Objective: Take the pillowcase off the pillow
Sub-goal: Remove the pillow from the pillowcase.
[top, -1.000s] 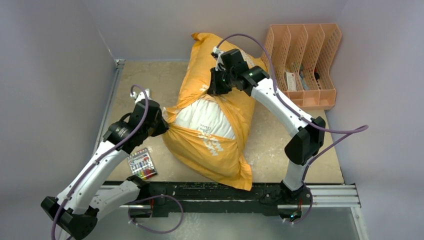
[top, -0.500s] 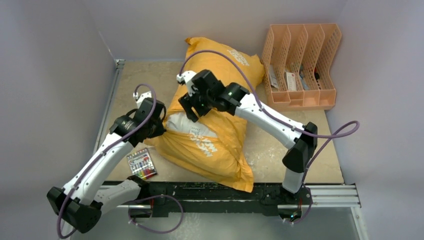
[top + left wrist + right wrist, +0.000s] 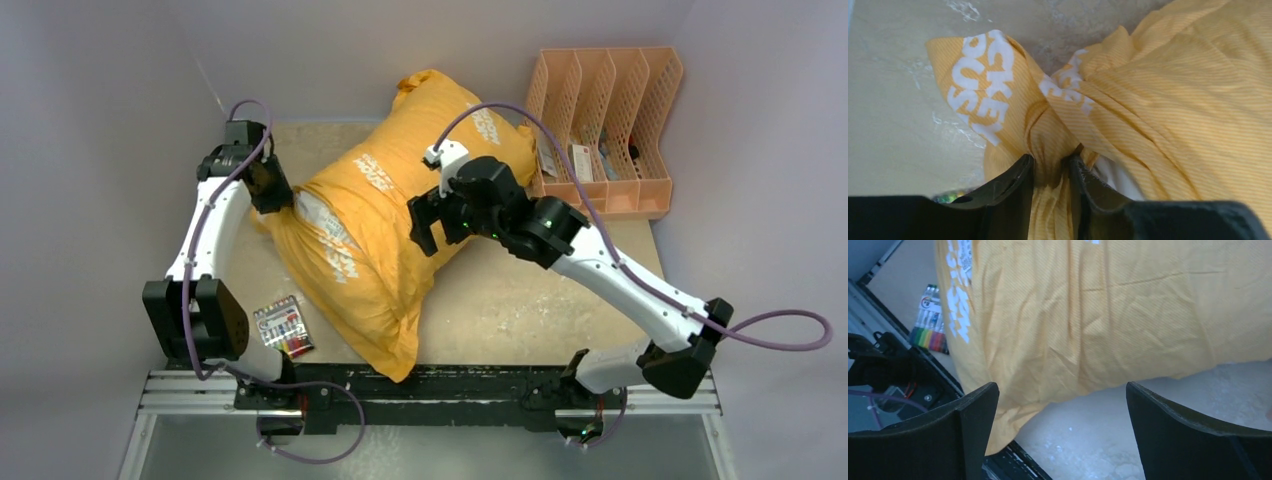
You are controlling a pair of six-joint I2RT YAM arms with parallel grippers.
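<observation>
Far left, left gripper (image 3: 1050,169) holding pillowcase (image 3: 380,230) — right gripper (image 3: 1062,390) spread wide above it, file rack (image 3: 605,130) beyond.

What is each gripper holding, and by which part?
Left gripper: the pillowcase, by a bunched fold at its open end. Right gripper: nothing, jaws open.

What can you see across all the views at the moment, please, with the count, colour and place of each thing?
Orange-yellow printed fabric pillowcase: one, lying diagonally across the middle of the table.
Soft white pillow: one, inside the pillowcase, showing only at its left opening.
Peach plastic file rack: one, far right corner, holding small unclear items.
Multicoloured marker pack: one, near left.
Beige table: one, beneath everything.
Left gripper: one, black, partly open around bunched pillowcase fabric at the left.
Right gripper: one, black, open above the pillowcase's right side.
</observation>
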